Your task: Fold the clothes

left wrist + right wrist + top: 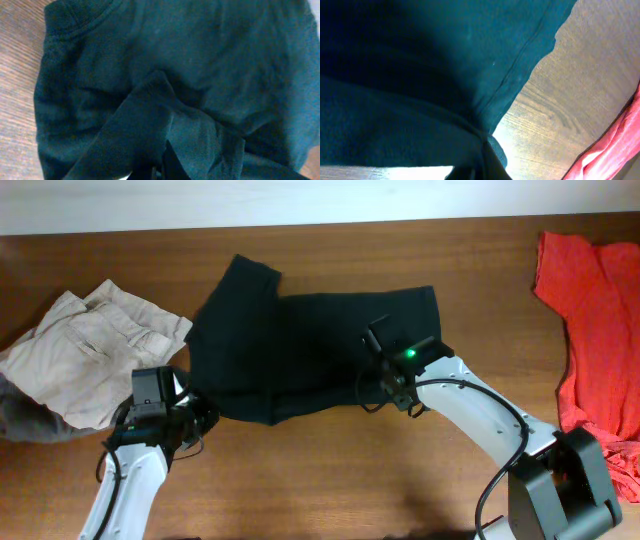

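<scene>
Black T-shirt [280, 350], soft rumpled knit, pinched into peaks by both closed jaws.

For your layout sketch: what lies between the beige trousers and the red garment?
The black T-shirt, then bare table up to the red garment; the overhead view shows it.

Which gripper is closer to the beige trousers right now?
Left. The left gripper pinches the black T-shirt at its edge beside the beige trousers; the right gripper is across the shirt, far from them.
</scene>
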You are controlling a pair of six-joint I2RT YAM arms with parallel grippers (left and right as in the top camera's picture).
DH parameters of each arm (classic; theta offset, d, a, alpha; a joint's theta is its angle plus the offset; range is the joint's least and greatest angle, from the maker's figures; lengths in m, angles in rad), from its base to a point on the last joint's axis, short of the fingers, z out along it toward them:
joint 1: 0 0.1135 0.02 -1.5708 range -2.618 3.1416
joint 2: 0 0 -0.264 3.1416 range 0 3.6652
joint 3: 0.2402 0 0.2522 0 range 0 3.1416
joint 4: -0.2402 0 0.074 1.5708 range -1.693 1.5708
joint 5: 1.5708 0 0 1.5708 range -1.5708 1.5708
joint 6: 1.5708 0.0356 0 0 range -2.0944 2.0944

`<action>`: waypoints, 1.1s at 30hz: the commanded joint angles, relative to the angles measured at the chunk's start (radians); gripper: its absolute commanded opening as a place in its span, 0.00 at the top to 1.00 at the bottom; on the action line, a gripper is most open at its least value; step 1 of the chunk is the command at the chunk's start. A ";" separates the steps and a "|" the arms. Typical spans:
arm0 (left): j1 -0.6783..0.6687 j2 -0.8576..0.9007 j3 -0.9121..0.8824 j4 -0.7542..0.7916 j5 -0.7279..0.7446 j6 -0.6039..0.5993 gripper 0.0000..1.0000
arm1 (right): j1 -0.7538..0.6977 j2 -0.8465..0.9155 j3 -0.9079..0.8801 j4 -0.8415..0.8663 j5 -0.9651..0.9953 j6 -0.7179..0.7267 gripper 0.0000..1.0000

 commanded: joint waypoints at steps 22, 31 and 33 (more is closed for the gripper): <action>0.000 0.125 0.118 0.051 -0.064 0.354 0.98 | -0.126 0.025 0.011 0.127 -0.202 -0.158 0.96; 0.000 0.127 0.118 0.078 -0.094 0.403 0.95 | -0.150 0.025 0.007 0.221 -0.208 -0.161 0.96; 0.000 0.136 0.118 0.090 -0.094 0.409 0.88 | -0.150 0.026 0.006 0.237 -0.209 -0.161 0.96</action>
